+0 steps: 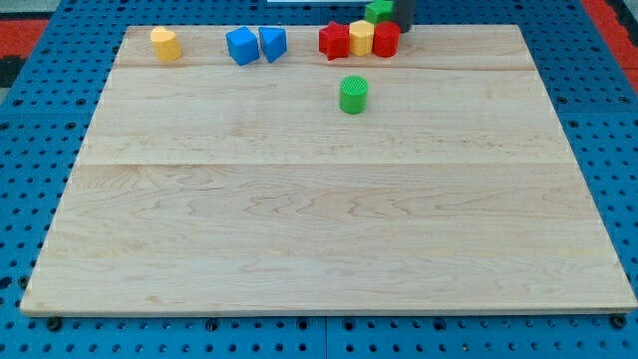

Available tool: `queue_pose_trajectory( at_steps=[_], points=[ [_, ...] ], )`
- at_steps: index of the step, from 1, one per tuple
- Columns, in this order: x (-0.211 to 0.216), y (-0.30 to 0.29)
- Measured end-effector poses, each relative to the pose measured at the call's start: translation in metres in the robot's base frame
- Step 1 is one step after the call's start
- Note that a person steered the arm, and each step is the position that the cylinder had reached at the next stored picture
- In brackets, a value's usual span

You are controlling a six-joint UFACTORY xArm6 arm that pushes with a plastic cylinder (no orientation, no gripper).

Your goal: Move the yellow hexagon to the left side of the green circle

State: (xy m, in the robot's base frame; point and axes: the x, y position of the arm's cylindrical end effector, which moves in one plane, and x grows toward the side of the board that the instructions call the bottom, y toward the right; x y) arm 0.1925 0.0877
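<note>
My tip point(404, 26) stands at the view's top, right of centre, at the far edge of the wooden board point(319, 249). Only a short dark stub of the rod shows above it. It is a bare rod with nothing to clamp and it holds nothing. It sits just beside a green block point(378, 11) on its left, whose shape I cannot make out, and just above a red block point(387, 40). I cannot tell whether it touches either one.

Leftward from my tip a tight row runs along the top edge: that red block, the yellow hexagon pressed against it, then another red block point(334, 40) touching the yellow one. Further left, after a gap, two blue blocks point(241, 46) point(272, 43) sit side by side. Another yellow block point(165, 44) stands alone far to the left of my tip, near the board's top left corner and well apart from the blue pair.

The green circle point(353, 95) is below and slightly left of my tip, just under the red and yellow row but apart from it. To its left the wood lies bare out to the board's left edge, beneath the blue blocks and the lone yellow block. Everything below the circle, down to the view's bottom edge, is open board, with blue pegboard point(618, 150) around it
</note>
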Motion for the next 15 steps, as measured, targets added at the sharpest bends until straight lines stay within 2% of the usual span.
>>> queue_pose_trajectory(
  at_steps=[1, 2, 4, 5, 6, 7, 9, 11, 12, 14, 15],
  points=[
    [0.000, -0.051],
    [0.007, -0.074],
    [0.044, -0.054],
    [0.000, -0.053],
    [0.023, -0.012],
    [0.069, -0.012],
    [0.108, -0.024],
    [0.117, -0.078],
    [0.099, -0.068],
    [0.099, -0.167],
    [0.111, -0.186]
  ],
)
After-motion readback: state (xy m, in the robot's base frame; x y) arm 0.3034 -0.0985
